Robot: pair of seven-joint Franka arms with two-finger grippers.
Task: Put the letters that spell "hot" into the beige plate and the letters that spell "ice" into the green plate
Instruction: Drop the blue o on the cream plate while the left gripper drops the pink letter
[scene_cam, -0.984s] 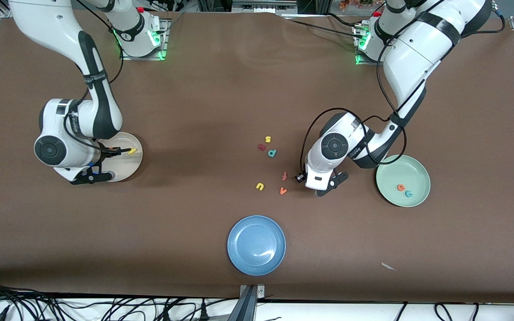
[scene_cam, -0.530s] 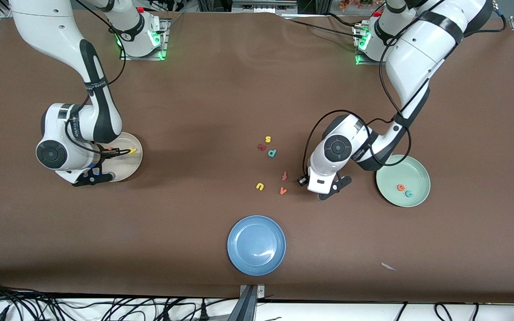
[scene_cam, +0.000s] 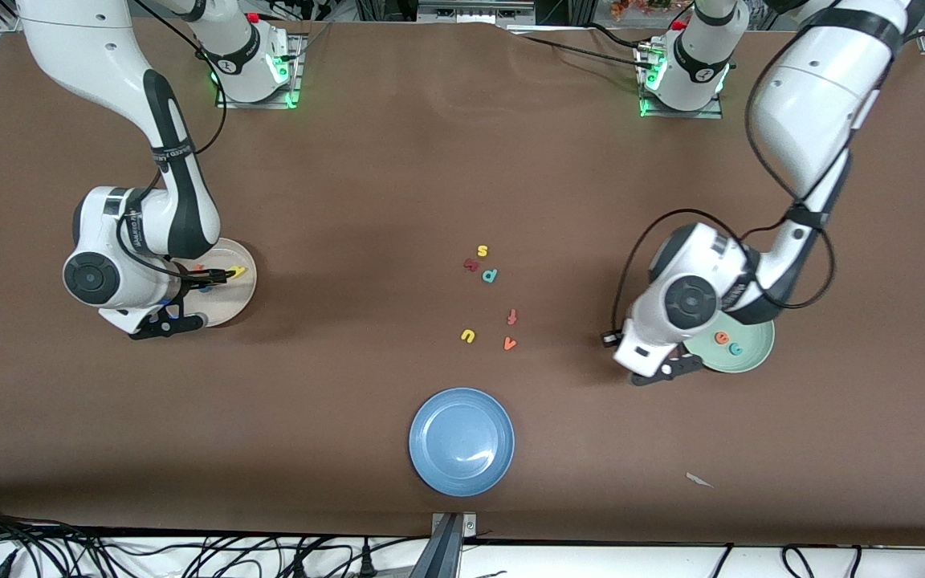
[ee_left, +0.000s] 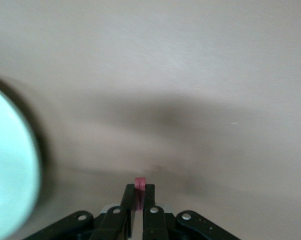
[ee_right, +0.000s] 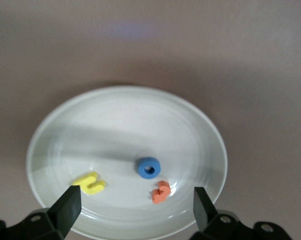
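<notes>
The beige plate (scene_cam: 235, 303) (ee_right: 125, 115) holds the yellow h (scene_cam: 238, 271) (ee_right: 90, 183), the blue o (ee_right: 149, 167) and the orange t (ee_right: 161, 192). My right gripper (scene_cam: 173, 318) (ee_right: 136, 200) hangs open just above that plate, nothing between its fingers. The green plate (scene_cam: 745, 358) (ee_left: 10, 175) holds the orange e (scene_cam: 722, 338) and the teal c (scene_cam: 735, 349). My left gripper (scene_cam: 671, 369) (ee_left: 139, 187) is shut on the dark red i (ee_left: 140, 182), over the bare table just beside the green plate's rim, on the side toward the right arm's end.
Loose letters lie mid-table: yellow s (scene_cam: 482, 251), a dark red letter (scene_cam: 470, 264), teal p (scene_cam: 490, 275), orange-red f (scene_cam: 512, 317), yellow u (scene_cam: 468, 335), orange v (scene_cam: 510, 343). A blue plate (scene_cam: 462, 441) sits nearer the camera, and a paper scrap (scene_cam: 699, 480).
The left arm has swung from beside the loose letters to the green plate's rim, carrying the red i. The right gripper has stayed over the beige plate and its jaws have spread.
</notes>
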